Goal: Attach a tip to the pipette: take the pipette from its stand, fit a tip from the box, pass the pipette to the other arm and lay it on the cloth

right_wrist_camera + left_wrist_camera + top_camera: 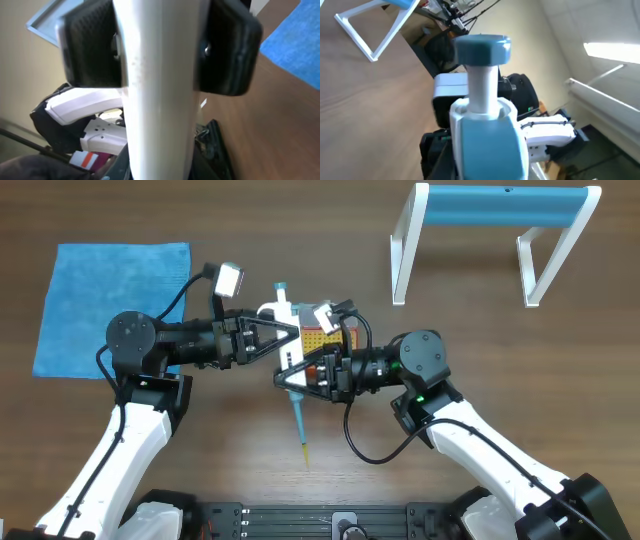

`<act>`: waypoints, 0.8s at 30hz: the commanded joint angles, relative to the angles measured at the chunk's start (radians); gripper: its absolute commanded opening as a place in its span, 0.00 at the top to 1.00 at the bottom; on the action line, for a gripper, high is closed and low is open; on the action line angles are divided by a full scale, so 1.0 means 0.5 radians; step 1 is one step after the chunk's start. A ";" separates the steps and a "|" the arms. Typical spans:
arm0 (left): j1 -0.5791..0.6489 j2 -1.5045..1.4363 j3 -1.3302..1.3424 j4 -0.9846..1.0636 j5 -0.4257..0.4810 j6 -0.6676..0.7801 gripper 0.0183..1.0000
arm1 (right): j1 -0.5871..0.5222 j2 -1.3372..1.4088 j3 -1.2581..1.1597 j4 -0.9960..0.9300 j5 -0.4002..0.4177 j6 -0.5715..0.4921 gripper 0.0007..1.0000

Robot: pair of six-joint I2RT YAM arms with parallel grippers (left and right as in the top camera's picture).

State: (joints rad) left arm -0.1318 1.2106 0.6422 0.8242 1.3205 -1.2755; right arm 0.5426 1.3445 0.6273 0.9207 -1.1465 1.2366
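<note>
My right end effector (288, 376) grasps the white plastic pipette with the blue plunger (299, 416), held above the wooden desk (230, 445) near the tip box (322, 340), which holds orange tips. My left end effector (292, 338) grips the pipette too.

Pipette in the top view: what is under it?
Bare table under the pipette's shaft and tip. The tip box shows beside its body, partly covered by the right hand.

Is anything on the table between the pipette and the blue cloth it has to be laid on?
No loose object lies between the pipette and the cloth. Only the left arm sits along that path, one joint over the cloth's right edge. The right gripper is clamped on the pipette.
</note>
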 commanded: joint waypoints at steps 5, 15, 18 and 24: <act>-0.134 0.025 0.010 0.013 -0.145 0.167 0.99 | 0.031 -0.050 0.037 0.048 -0.027 0.069 0.93; -0.134 0.025 0.010 0.013 -0.144 0.167 0.99 | 0.031 -0.050 0.037 0.048 -0.028 0.069 0.93; -0.130 0.025 0.010 0.013 -0.143 0.167 0.99 | 0.031 -0.050 0.037 0.048 -0.028 0.069 0.56; -0.083 0.025 0.010 0.012 -0.089 0.167 0.99 | 0.031 -0.050 0.037 0.048 -0.037 0.069 0.13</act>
State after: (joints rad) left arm -0.1860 1.2194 0.6422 0.8249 1.2644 -1.2263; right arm 0.5552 1.3342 0.6277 0.9394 -1.1545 1.2556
